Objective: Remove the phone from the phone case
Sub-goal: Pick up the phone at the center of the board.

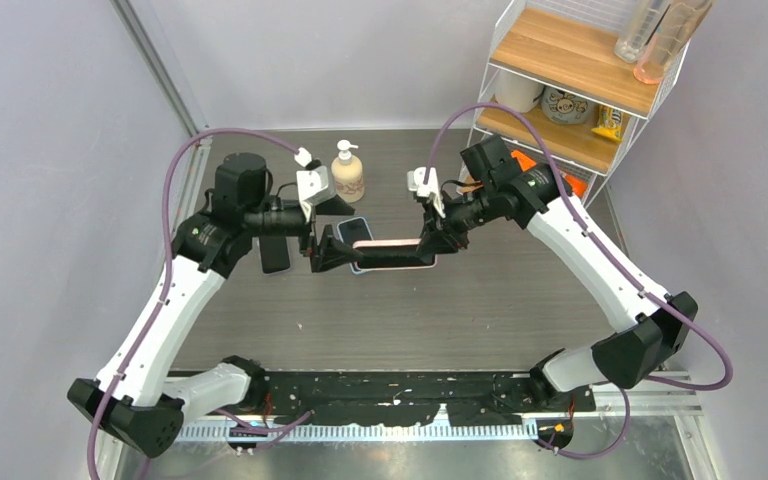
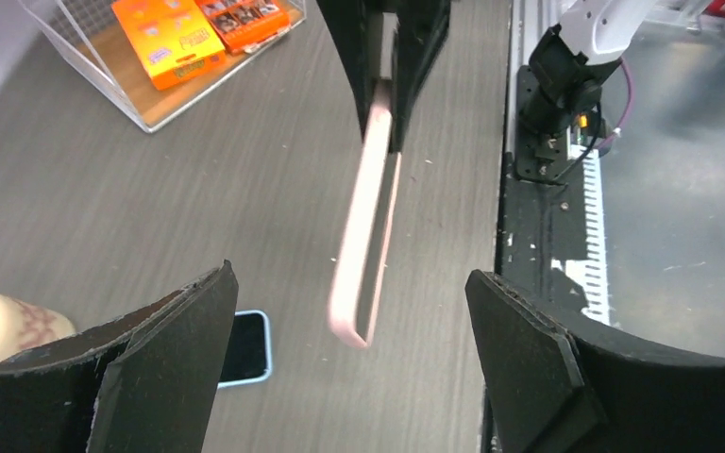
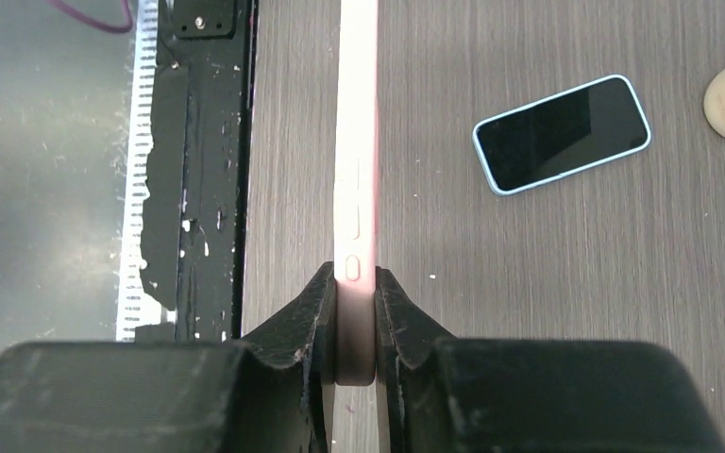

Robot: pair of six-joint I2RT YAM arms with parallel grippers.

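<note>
Right gripper pressed tight on one end of the pink phone case, a side button showing just past the pads. Case held on edge, off the surface, running level toward the other arm. Left gripper spread wide, gripping nothing, the case's free end hanging in the gap between its fingers with no visible contact on either side.

Below both, a dark grey wood-grain table. Along its near edge, a scuffed black base plate with bare metal beyond. Pale lilac-grey walls on three sides. Purple cables looping over each arm.

Phone still in the case. Another phone flat on the table, dark screen up, pale blue rim. Set below and to the far side of the held case, nearer the left gripper than the right, touching neither.

Just beyond that other phone, a beige pump soap bottle with a reddish mark too blurred to read. In the far right corner, a white wire shelf rack with wooden boards. On its lowest board, orange packets, print too small to make out.
</note>
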